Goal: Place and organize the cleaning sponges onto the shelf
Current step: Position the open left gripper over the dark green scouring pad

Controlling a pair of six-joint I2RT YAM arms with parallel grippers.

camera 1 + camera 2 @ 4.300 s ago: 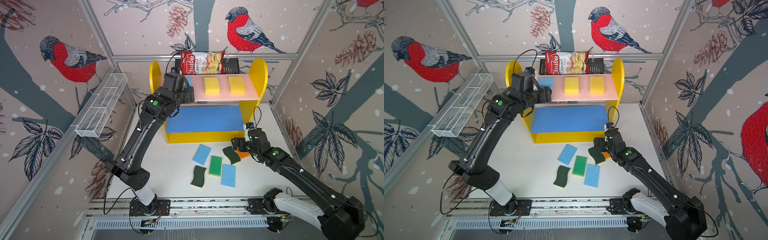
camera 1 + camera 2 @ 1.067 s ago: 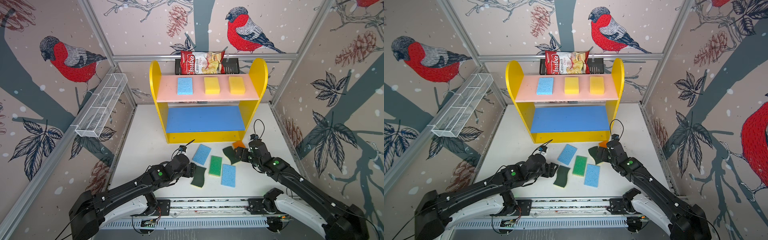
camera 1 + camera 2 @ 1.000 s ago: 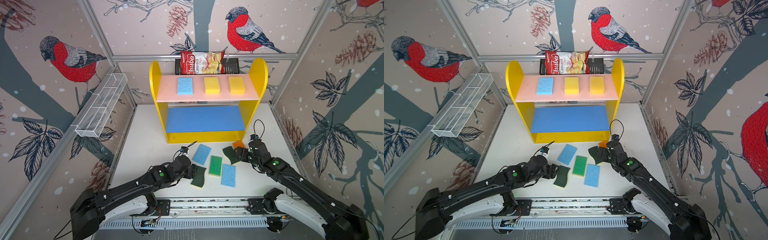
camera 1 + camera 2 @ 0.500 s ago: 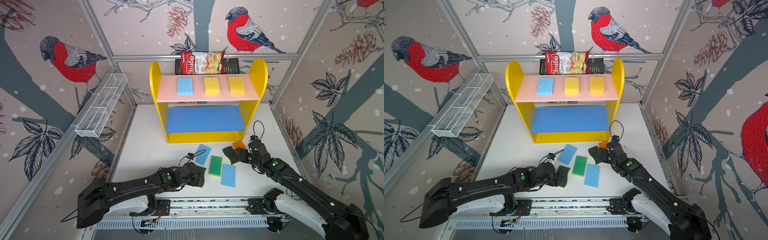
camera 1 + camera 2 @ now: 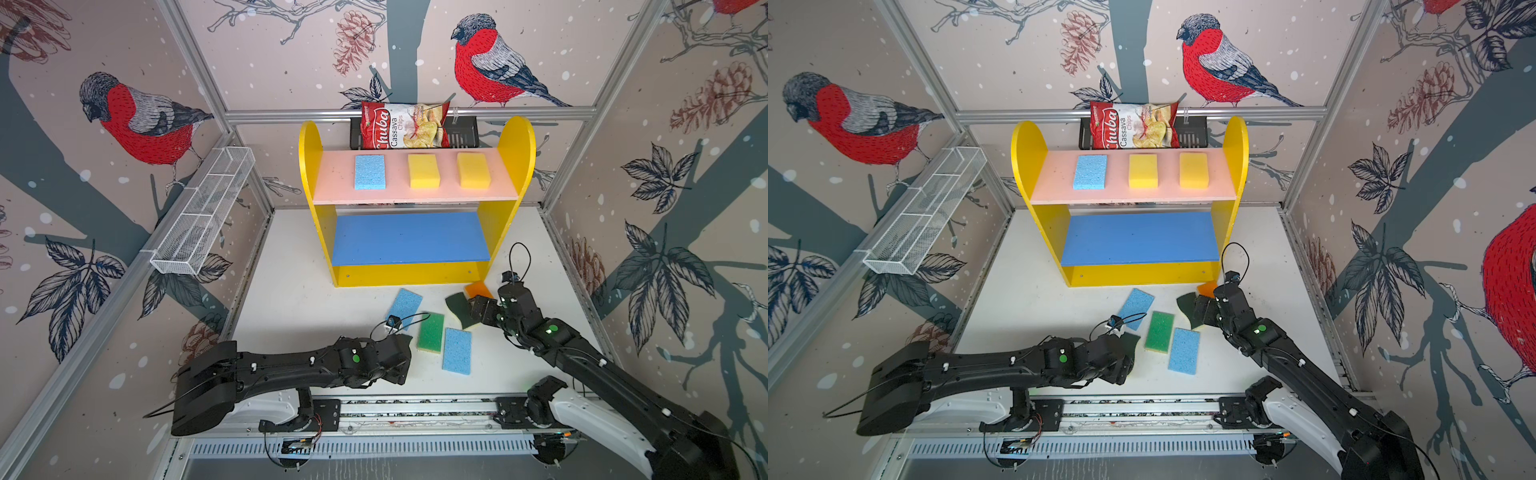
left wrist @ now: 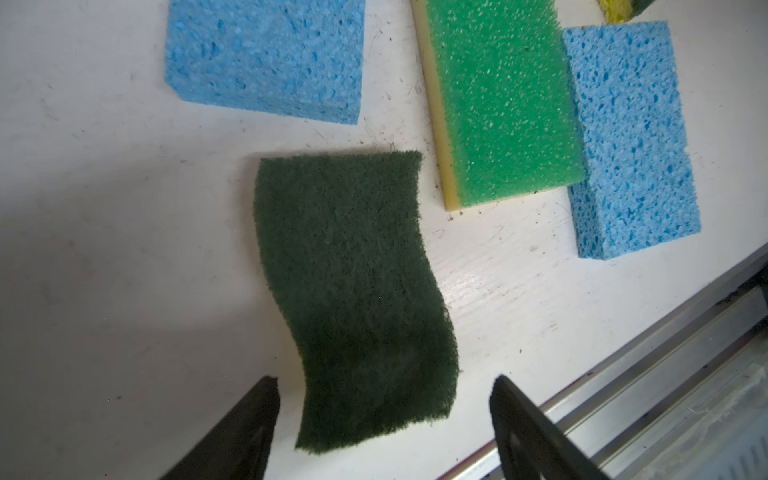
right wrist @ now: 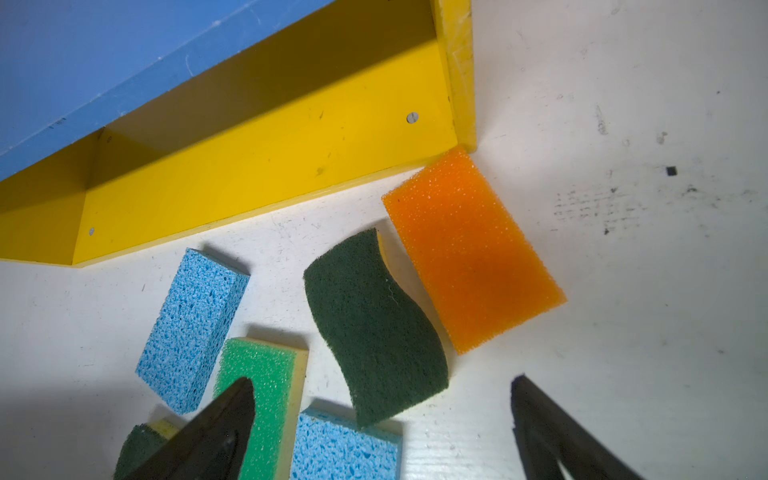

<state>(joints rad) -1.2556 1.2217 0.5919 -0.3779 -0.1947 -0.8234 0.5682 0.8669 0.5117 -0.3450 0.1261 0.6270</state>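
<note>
The yellow shelf [image 5: 515,166] holds one light blue sponge [image 5: 370,171] and two yellow sponges [image 5: 423,170] [image 5: 473,170] on its pink top board. On the table in front lie two light blue sponges [image 5: 405,305] [image 5: 457,351] and a bright green one [image 5: 431,332]. My left gripper [image 6: 384,399] is open, its fingers either side of the near end of a dark-green wavy sponge [image 6: 353,291], which the arm mostly covers in both top views. My right gripper [image 7: 382,399] is open just above another dark-green wavy sponge [image 7: 370,324], beside the orange sponge [image 7: 469,249].
A red-and-white chips bag [image 5: 401,126] sits in a black rack [image 5: 461,133] behind the shelf. A white wire basket [image 5: 203,216] hangs on the left wall. The metal front rail [image 6: 623,365] runs close to my left gripper. The shelf's blue middle board [image 5: 409,237] is bare.
My left arm left the blue sponge on the top board, came down to the table's front and slid right over the dark-green wavy sponge, jaws still open. The right gripper came down a little.
</note>
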